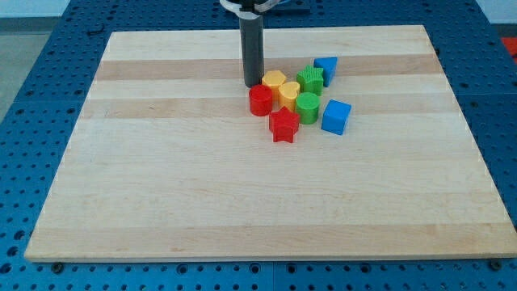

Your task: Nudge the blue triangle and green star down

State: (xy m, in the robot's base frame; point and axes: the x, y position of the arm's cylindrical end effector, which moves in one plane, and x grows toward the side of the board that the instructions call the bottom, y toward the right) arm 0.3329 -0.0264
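The blue triangle (326, 69) lies at the upper right of a tight cluster of blocks near the board's top centre. The green star (310, 79) touches it on its lower left. My tip (253, 85) rests on the board at the cluster's upper left, beside the yellow hexagon (274, 82) and just above the red cylinder (260, 101). The tip is well to the left of the green star and blue triangle, with the yellow blocks between.
In the cluster are also a yellow block (290, 96), a green cylinder (308, 106), a red star (283, 125) and a blue cube (336, 116). The wooden board (161, 178) lies on a blue perforated table.
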